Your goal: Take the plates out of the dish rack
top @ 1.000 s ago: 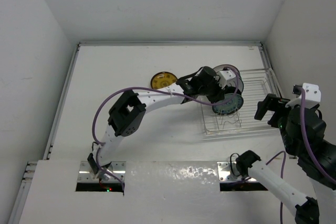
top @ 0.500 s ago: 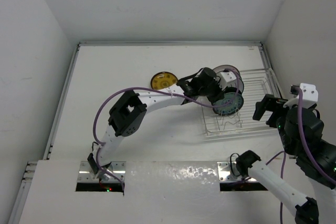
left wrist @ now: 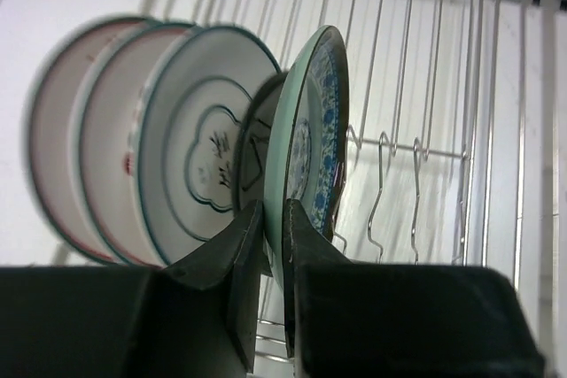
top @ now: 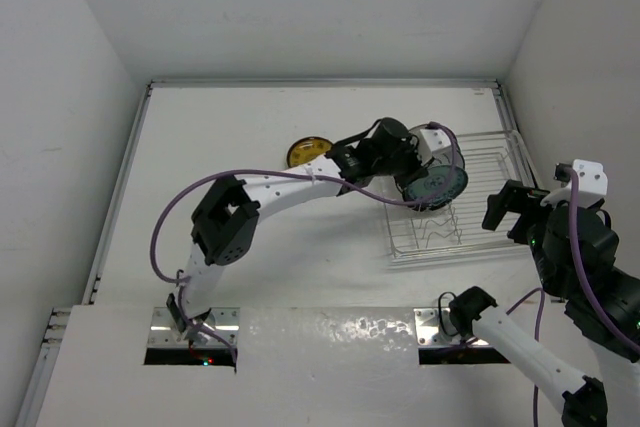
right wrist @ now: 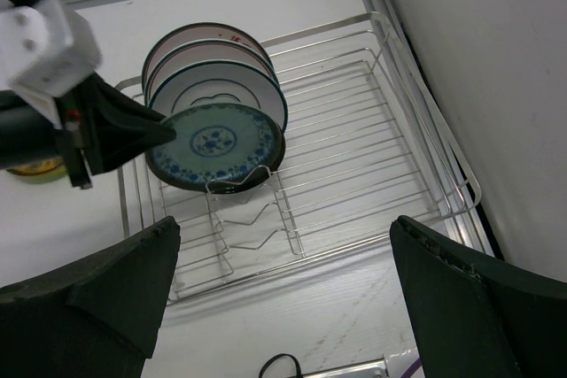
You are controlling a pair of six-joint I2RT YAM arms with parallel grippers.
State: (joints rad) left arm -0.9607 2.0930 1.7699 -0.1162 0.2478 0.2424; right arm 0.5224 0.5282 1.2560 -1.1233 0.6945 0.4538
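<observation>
My left gripper (left wrist: 273, 219) is shut on the rim of the teal-patterned plate (left wrist: 312, 130) and holds it tilted over the left end of the dish rack (left wrist: 425, 86). A dark plate (left wrist: 255, 143) stands just behind it, then three white plates (left wrist: 199, 157) in their slots. From above, the held plate (top: 437, 185) hangs over the rack (top: 490, 172). In the right wrist view the plate (right wrist: 213, 143) has its lower edge by a wire divider. My right gripper (right wrist: 285, 226) is open and empty, above the rack's near right side (top: 515, 209).
A yellow-tan plate (top: 308, 152) lies flat on the table left of the rack, partly under my left arm. The rack's right half (right wrist: 372, 157) holds no plates. The side wall (top: 570, 67) runs close along the rack's right.
My left gripper has tilted and moved the teal-patterned plate a little up and away, and the left arm's elbow has swung left. The right arm has hardly moved.
</observation>
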